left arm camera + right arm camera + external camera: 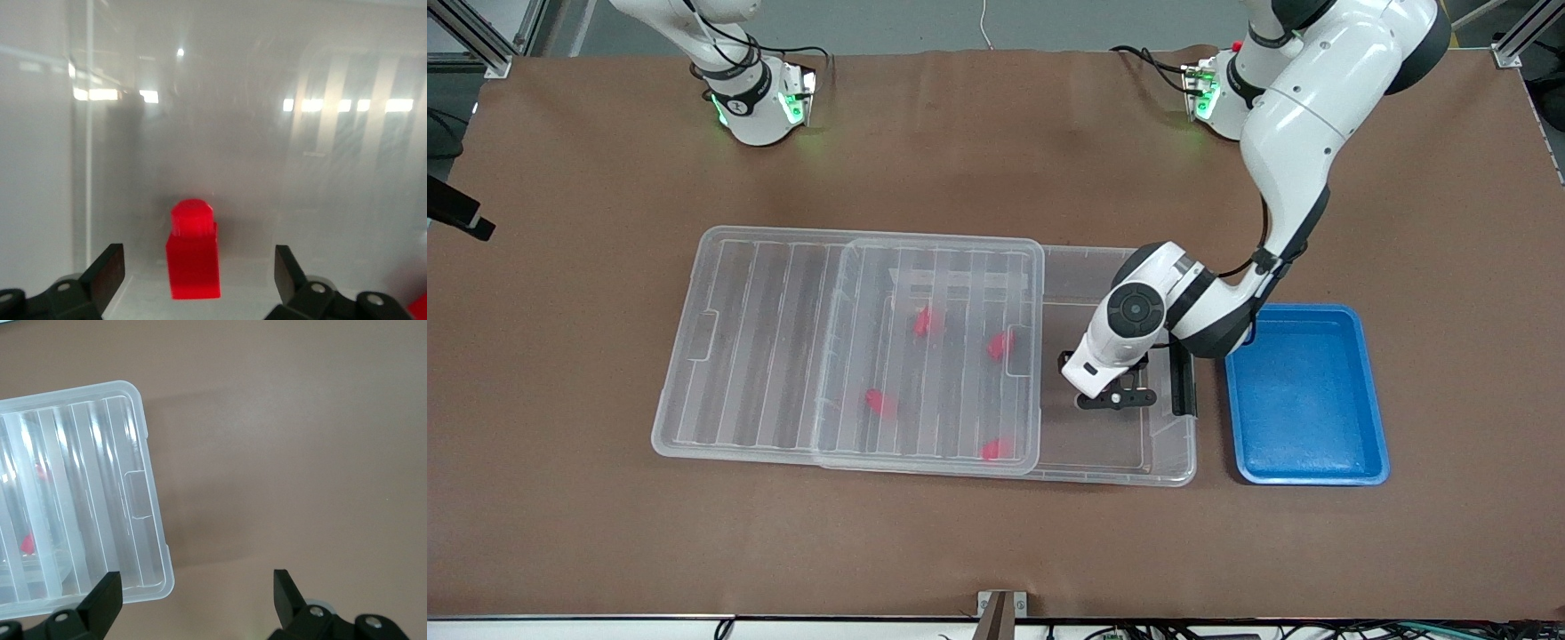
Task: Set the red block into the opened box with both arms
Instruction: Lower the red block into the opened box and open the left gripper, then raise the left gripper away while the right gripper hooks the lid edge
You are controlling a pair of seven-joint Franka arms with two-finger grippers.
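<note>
The red block rests on the clear floor of the box, nub end pointing away from the wrist. My left gripper is open, a finger on each side of the block with a gap on both sides. From the front this gripper is down in the uncovered end of the box, near the black clip, and it hides the block. The ribbed lid is slid toward the right arm's end. My right gripper is open and empty over bare table beside a lid corner.
Several other red blocks show through the lid, such as one and another. A blue tray stands beside the box at the left arm's end. Brown table surrounds both.
</note>
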